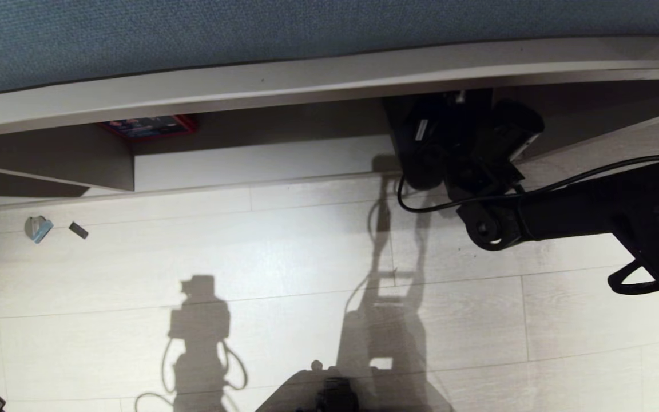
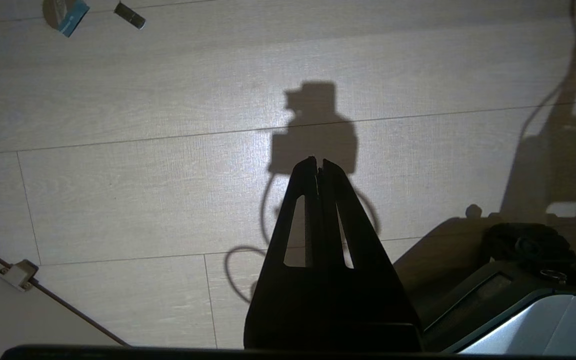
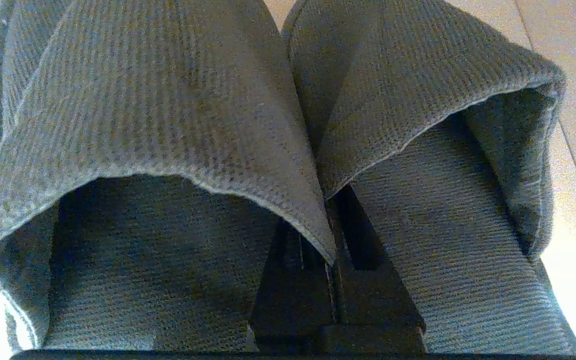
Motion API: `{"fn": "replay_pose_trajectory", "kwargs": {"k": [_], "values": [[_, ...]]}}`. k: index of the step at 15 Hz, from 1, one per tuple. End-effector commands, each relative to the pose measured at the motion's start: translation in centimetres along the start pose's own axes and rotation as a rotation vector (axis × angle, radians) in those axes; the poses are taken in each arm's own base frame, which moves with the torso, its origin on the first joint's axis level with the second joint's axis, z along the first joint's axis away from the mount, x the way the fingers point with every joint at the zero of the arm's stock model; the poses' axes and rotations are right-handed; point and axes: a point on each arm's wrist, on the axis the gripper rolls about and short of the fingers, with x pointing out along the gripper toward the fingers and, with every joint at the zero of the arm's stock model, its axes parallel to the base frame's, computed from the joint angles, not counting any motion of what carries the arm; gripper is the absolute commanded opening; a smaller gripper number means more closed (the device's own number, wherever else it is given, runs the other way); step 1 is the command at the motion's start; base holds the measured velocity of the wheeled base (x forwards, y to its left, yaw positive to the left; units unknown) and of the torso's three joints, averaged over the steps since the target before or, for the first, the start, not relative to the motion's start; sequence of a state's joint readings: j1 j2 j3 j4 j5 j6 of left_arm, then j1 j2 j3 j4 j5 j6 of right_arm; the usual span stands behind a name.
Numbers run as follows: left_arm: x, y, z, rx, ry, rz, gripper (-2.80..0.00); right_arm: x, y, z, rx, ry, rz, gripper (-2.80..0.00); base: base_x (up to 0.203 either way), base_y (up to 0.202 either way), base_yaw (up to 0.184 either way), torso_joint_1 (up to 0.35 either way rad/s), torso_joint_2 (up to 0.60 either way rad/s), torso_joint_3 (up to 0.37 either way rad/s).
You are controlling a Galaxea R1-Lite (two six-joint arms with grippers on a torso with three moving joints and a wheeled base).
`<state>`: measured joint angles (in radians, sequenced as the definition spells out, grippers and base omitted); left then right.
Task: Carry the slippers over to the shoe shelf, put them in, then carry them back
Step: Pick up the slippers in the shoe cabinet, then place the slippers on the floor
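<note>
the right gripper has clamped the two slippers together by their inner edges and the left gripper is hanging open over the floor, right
Not quite: the left gripper is shut, fingertips together, as the left wrist view shows. The rest holds: the right gripper pinches the slippers together by their inner edges.

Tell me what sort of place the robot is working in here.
Probably an office or a room indoors: pale wood-look plank floor, a low grey-beige laminate shoe shelf built under a blue fabric-covered panel, and a pair of fabric slippers pinched in the right gripper.

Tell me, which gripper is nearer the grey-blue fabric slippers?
Right. The right gripper is shut on the grey-blue fabric slippers at the shelf; the left gripper hangs shut over bare floor.
</note>
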<state>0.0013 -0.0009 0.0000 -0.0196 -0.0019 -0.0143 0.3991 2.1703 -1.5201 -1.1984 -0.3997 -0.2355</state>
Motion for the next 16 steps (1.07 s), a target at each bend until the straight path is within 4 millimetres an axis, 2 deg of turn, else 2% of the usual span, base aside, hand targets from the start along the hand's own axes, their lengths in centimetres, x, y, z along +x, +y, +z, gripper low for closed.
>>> {"fn": "replay_pose_trajectory", "kwargs": {"k": [1, 6, 9, 16], "values": [[0.0, 0.0, -0.2, -0.001, 0.007, 0.001, -2.80, -2.7, 0.7, 1.6, 0.012, 0.009, 0.031, -2.80, 0.000, 0.000, 0.000, 0.000, 0.00, 0.000], [0.0, 0.0, -0.2, 0.000, 0.007, 0.002, -2.80, -7.5, 0.6, 3.4, -0.018, 0.038, 0.080, -2.80, 0.000, 0.000, 0.000, 0.000, 0.00, 0.000], [0.0, 0.0, -0.2, 0.000, 0.007, 0.001, -2.80, -10.9, -0.2, 5.8, -0.015, 0.057, 0.111, -2.80, 0.000, 0.000, 0.000, 0.000, 0.00, 0.000], [0.0, 0.0, -0.2, 0.000, 0.007, 0.001, -2.80, -17.6, -2.9, 6.8, -0.061, 0.161, 0.205, -2.80, 0.000, 0.000, 0.000, 0.000, 0.00, 0.000]]}}
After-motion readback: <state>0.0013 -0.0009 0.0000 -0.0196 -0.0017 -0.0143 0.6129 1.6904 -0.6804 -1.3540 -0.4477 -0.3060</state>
